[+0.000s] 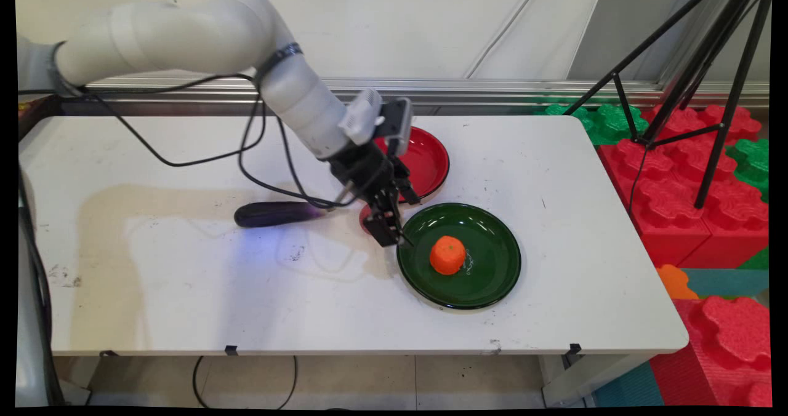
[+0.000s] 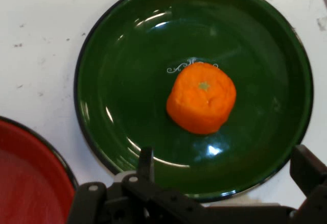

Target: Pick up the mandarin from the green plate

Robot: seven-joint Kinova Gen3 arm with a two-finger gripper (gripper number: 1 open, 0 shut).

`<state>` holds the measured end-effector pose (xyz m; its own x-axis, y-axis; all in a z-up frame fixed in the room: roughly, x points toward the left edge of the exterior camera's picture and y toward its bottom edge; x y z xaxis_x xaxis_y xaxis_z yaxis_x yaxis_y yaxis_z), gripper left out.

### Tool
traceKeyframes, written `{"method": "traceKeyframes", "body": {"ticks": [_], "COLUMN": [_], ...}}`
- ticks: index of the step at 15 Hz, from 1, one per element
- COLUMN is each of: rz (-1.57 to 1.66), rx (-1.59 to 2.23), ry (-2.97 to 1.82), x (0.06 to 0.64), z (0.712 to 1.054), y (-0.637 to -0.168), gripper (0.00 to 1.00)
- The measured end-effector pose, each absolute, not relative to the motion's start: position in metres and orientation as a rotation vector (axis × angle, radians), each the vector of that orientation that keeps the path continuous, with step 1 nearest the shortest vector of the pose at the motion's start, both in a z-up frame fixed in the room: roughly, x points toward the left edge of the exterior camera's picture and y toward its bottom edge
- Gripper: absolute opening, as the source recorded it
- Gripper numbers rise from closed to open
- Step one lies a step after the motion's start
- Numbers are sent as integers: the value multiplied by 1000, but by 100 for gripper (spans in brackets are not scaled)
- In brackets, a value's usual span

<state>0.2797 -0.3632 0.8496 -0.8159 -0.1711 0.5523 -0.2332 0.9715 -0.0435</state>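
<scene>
A round, bright orange mandarin-like fruit (image 1: 447, 255) (image 2: 202, 98) sits stem end up near the middle of a glossy, dark green round plate (image 1: 492, 280) (image 2: 127, 106) with a black rim, beside a small white scroll mark on the plate's floor. The plate lies flat on the white table, toward its near right part. The black two-finger gripper (image 1: 388, 228) hangs just at the plate's left rim, apart from the fruit.
</scene>
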Motion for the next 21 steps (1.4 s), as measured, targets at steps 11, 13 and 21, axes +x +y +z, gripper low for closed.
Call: {"method": "traceKeyframes", "body": {"ticks": [11, 13, 21], "rz": [124, 125, 127], "rx": [276, 272, 254], "ry": [-2618, -2619, -2616], "x": [231, 223, 203], "z": [792, 785, 768], "y": [-379, -380, -385], "gripper": [100, 100, 100]}}
